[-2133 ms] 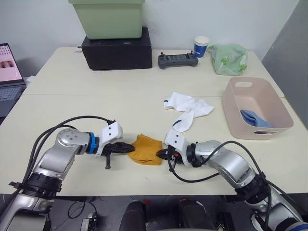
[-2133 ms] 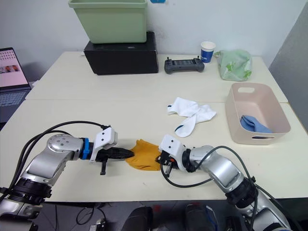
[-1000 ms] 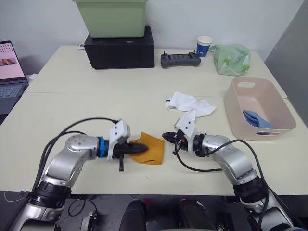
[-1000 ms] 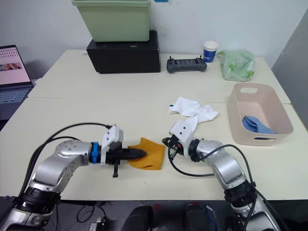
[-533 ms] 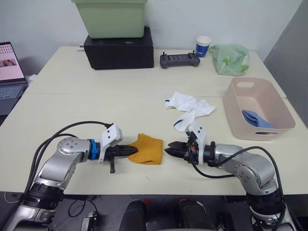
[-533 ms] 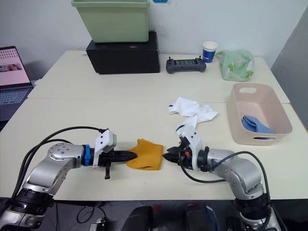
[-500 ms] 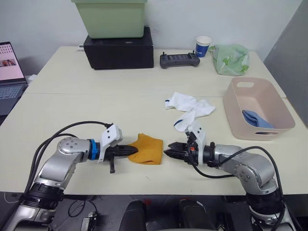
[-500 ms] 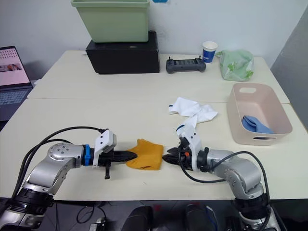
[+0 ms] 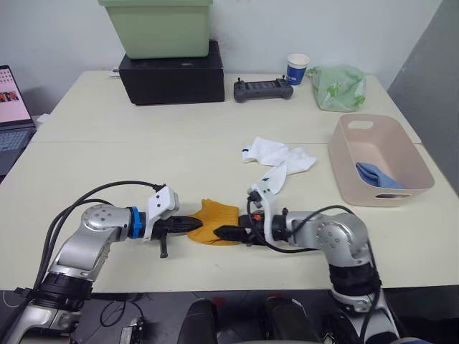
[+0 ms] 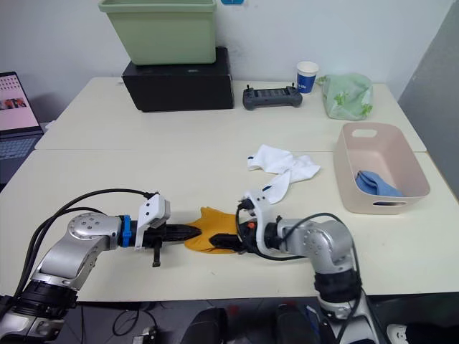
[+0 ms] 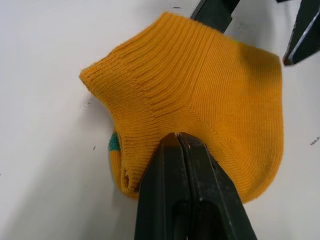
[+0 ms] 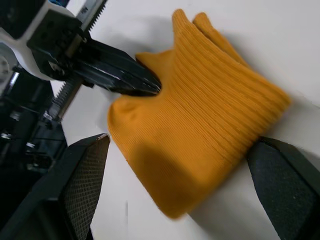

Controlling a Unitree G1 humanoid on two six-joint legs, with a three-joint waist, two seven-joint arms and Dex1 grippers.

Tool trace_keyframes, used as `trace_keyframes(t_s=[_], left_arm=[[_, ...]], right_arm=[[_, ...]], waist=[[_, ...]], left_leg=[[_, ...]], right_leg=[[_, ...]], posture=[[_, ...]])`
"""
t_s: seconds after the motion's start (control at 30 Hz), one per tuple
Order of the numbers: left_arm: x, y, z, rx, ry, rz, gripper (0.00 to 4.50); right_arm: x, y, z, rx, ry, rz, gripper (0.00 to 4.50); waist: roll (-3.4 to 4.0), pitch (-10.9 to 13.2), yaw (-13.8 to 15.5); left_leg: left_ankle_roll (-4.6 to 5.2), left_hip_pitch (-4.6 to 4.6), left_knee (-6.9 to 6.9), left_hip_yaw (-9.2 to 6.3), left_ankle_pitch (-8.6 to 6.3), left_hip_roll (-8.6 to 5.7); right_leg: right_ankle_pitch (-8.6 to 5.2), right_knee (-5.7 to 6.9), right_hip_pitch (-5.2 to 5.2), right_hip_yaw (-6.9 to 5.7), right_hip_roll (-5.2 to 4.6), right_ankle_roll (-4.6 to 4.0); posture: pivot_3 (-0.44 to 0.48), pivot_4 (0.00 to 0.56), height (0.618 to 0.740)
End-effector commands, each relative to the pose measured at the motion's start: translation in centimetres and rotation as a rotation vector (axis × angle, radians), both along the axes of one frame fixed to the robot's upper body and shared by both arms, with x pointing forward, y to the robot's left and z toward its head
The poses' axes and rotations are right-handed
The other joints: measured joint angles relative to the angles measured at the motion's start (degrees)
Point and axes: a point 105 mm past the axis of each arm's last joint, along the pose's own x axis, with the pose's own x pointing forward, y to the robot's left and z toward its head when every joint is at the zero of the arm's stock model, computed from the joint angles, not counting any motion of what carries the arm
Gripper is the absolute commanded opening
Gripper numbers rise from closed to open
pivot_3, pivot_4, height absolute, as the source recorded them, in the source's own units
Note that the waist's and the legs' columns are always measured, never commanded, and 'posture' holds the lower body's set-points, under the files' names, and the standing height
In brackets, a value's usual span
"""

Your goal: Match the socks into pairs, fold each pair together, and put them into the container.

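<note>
The folded orange socks (image 9: pixel 215 222) lie near the 6 o'clock edge of the surface (image 9: pixel 143 158), a little green showing at one rim in the left wrist view. The left tool (image 9: pixel 195 224) comes in from 9 o'clock, its two black fingers pressed together, tips on the orange fabric's edge. The right tool (image 9: pixel 224 232) comes in from 3 o'clock with its fingers spread wide apart, one on either side of the bundle; in the right wrist view the left finger sits clear of the cloth and the right finger's tip meets its edge.

Up toward 1 o'clock from the orange bundle, two white socks (image 9: pixel 280 159) lie in a loose heap, a dark band at the cuff of each. Farther out at 3 o'clock stands the pink basket (image 9: pixel 347 150), with a blue sock bundle (image 9: pixel 374 174) resting inside against its near end.

Along the 12 o'clock side sit a black box (image 9: pixel 172 72) with a green bin (image 9: pixel 158 29) on top, a black controller (image 9: pixel 263 89), a blue-and-white paper cup (image 9: pixel 297 69) whose print is too small to read, and a green printed bag (image 9: pixel 337 87). A laptop (image 9: pixel 11 107) sits at the 9 o'clock edge, its screen lit.
</note>
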Motion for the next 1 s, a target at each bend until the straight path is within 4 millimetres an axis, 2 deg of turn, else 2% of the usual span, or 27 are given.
trace_keyframes(t_s=[0.03, 0.2, 0.27, 0.5, 0.57, 0.67, 0.83, 0.9, 1.0], left_arm=[[0.2, 1.1, -0.4, 0.037, 0.008, 0.048, 0.00], [0.1, 1.3, -0.3, 0.030, 0.009, 0.059, 0.00], [0.0, 1.3, -0.3, 0.024, 0.011, 0.062, 0.00], [0.6, 0.9, 0.9, -0.051, -0.027, 0.090, 0.00], [0.6, 0.4, 2.0, -0.128, -0.021, 0.090, 0.00], [0.7, -0.4, 3.5, -0.210, 0.015, 0.100, 0.00], [1.0, -4.6, 7.1, -0.295, 0.028, -0.039, 0.00], [1.0, -6.0, 7.8, -0.294, 0.026, -0.100, 0.38], [1.0, -10.5, 8.8, -0.294, 0.011, -0.284, 1.17]], right_arm=[[0.5, 1.2, -0.2, 0.019, 0.016, 0.005, 4.48], [1.2, 1.6, 0.0, 0.037, -0.008, -0.003, 4.48], [1.2, 1.5, 0.1, 0.043, -0.011, -0.007, 4.07], [0.6, 0.9, -0.1, 0.055, -0.018, -0.033, 1.71], [0.4, 0.4, -0.2, 0.064, -0.027, -0.062, 0.93], [0.1, -1.0, -0.3, 0.039, -0.090, -0.077, 0.01], [-1.1, -5.9, -1.0, -0.039, -0.154, -0.135, 0.01], [-1.8, -7.2, -0.9, -0.050, -0.168, -0.155, 0.00], [-3.0, -11.1, -0.9, -0.068, -0.194, -0.325, 0.00]], waist=[[0.00, 0.00, 0.00], [0.01, 0.00, -0.01], [0.01, 0.00, -0.01], [0.01, 0.01, 0.13], [0.01, 0.01, 0.19], [0.00, 0.02, 0.20], [-0.06, 0.04, 1.89], [-0.07, 0.03, 1.83], [-0.07, 0.03, 2.20]], left_leg=[[0.00, 0.00, 0.00, 0.00, 0.00, 0.01], [0.00, 0.00, 0.00, 0.00, 0.00, 0.02], [0.00, 0.00, -0.01, 0.00, 0.00, 0.02], [0.00, -0.03, -0.04, 0.00, 0.00, 0.04], [0.00, -0.06, -0.04, -0.01, 0.00, 0.04], [0.00, -0.10, -0.03, -0.03, 0.00, 0.06], [0.00, -0.23, 0.05, 0.03, 0.00, -0.09], [0.00, -0.23, 0.08, 0.05, 0.00, -0.14], [0.00, -0.26, 0.09, 0.09, 0.00, -0.20]], right_leg=[[0.00, 0.00, 0.00, 0.01, 0.00, 0.00], [0.00, 0.00, -0.01, 0.01, -0.01, 0.00], [0.00, 0.00, -0.01, 0.00, -0.01, 0.00], [0.00, -0.01, -0.03, 0.01, -0.04, 0.00], [0.00, -0.02, -0.06, 0.00, -0.05, 0.00], [0.00, -0.03, -0.06, -0.02, -0.05, 0.01], [-0.02, -0.21, 0.05, -0.17, -0.17, 0.06], [-0.01, -0.26, 0.07, -0.10, -0.20, 0.08], [-0.02, -0.28, 0.07, -0.07, -0.22, 0.13]], posture=[[0.000, 0.150, 0.735], [0.000, 0.150, 0.735], [0.000, 0.150, 0.735], [0.000, 0.150, 0.735], [0.000, 0.150, 0.735], [0.000, 0.150, 0.735], [0.000, 0.150, 0.735], [0.000, 0.150, 0.735], [0.000, 0.150, 0.735]])
